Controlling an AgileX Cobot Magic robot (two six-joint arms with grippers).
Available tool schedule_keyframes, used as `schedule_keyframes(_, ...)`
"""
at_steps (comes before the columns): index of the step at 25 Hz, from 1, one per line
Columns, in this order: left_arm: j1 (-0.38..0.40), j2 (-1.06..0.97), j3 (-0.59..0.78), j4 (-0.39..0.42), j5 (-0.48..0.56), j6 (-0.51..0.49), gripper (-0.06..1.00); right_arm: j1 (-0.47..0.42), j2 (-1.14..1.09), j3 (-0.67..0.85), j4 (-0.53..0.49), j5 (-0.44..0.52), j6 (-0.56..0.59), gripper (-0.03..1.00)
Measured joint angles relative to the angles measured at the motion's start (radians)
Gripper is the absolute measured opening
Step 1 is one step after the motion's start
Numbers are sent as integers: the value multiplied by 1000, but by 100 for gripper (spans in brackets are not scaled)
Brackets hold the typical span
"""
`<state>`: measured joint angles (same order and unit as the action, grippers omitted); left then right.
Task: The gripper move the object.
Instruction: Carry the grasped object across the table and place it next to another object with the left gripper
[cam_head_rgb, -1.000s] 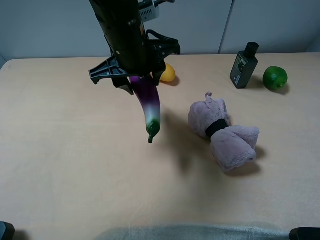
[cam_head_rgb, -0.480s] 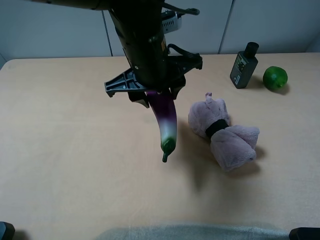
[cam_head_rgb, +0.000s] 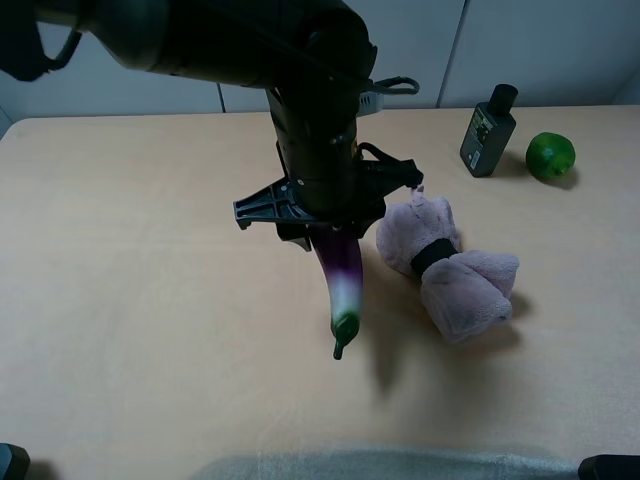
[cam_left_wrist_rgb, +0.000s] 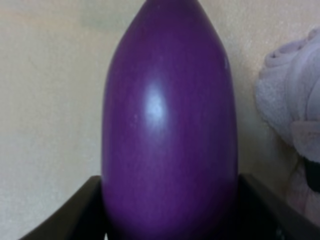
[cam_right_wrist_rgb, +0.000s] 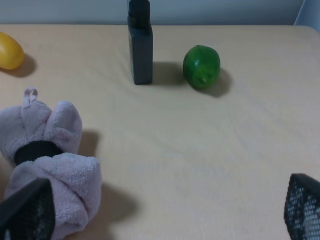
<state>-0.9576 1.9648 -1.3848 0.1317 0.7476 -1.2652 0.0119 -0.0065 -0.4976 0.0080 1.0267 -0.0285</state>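
The left claw (cam_head_rgb: 325, 225) is pinching the eggplant (cam_head_rgb: 342, 280), which is hanging stem-down over open tabletop (cam_head_rgb: 150, 330), just left of the towel (cam_head_rgb: 450, 265); the right claw (cam_right_wrist_rgb: 164, 210) is sitting spread.

We log a pale tan table (cam_head_rgb: 120, 300). A pink plush cloth bundle (cam_head_rgb: 450, 265), cinched in the middle by a black band (cam_head_rgb: 433, 256), lies right of centre. Toward the far right, a dark bottle (cam_head_rgb: 487, 132) stands upright with a green lime (cam_head_rgb: 550, 156) near it, not touching. A yellow oval fruit (cam_right_wrist_rgb: 9, 51) sits well apart from the bottle. Grey fabric (cam_head_rgb: 380, 465) lines the near edge.
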Motion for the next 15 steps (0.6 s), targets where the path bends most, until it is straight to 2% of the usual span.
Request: schedule_keyframes(15,-11,100,0,1,-57,-18,54,0,0,0,4,0,0,69)
